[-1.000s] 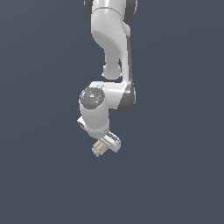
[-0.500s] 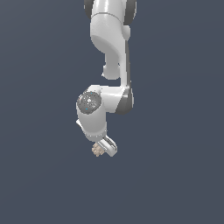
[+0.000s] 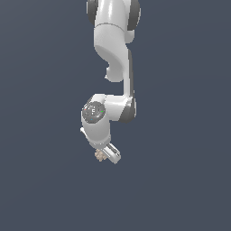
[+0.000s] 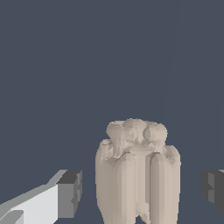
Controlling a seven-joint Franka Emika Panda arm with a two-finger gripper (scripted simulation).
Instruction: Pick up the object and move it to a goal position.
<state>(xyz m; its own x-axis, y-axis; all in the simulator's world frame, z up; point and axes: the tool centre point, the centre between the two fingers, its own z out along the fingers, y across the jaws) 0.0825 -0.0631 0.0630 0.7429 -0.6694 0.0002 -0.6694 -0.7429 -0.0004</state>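
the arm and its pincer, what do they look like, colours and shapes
The arm is glossy white with rounded, tube-like links and dark grey to black bands at the joints. One joint carries a round dark grey cap with small light markings and a green dot. The pincer is white and boxy; in the wrist view its fingers end in dark grey blocky pads. No cables show.

I see the object (image 4: 138, 173) as a small beige, lumpy block with vertical ridges down its sides and a knobbly cluster of rounded bumps at one end. In my wrist view it stands lengthwise, filling the gap between the two dark fingertips without clearly touching either. In the exterior view the object (image 3: 99, 155) is a tiny tan speck, at about seven o'clock from the image centre.
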